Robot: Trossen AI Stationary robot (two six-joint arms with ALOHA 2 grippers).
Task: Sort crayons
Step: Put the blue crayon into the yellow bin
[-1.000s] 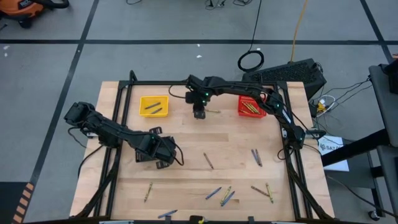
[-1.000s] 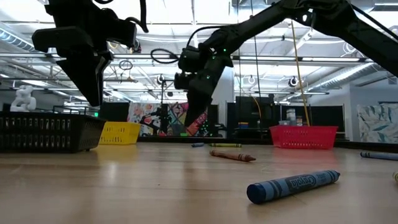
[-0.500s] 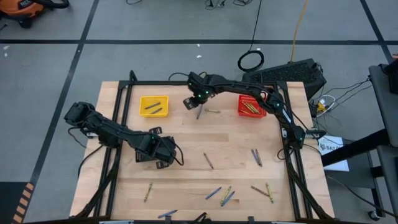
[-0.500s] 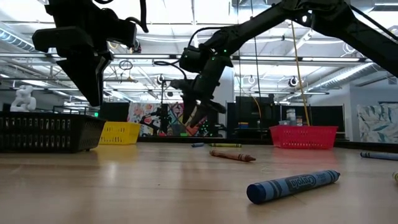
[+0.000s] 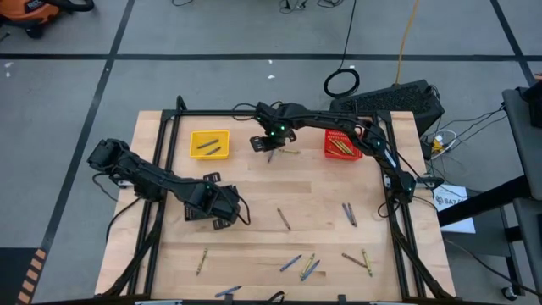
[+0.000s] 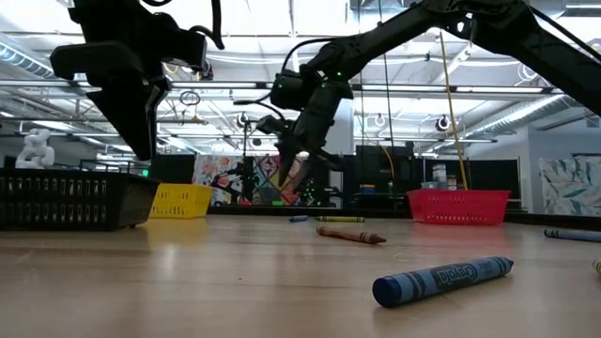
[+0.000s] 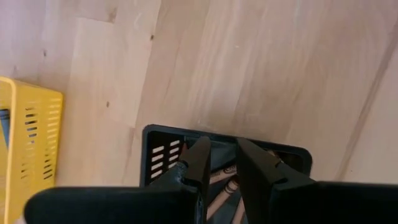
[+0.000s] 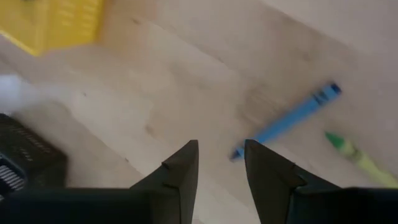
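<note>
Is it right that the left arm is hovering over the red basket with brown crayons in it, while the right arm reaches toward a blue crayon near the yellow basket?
Not quite: the basket under the left gripper is black, not red, as the left wrist view shows. The rest holds: brown crayons lie in it, and the right gripper points at a blue crayon near the yellow basket.

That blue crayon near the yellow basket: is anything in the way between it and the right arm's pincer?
Nothing visible. The right pincer hangs above the table, empty, and the blue crayon lies on bare wood just ahead of it, with a green crayon beside it. The left pincer waits over the black basket.
</note>
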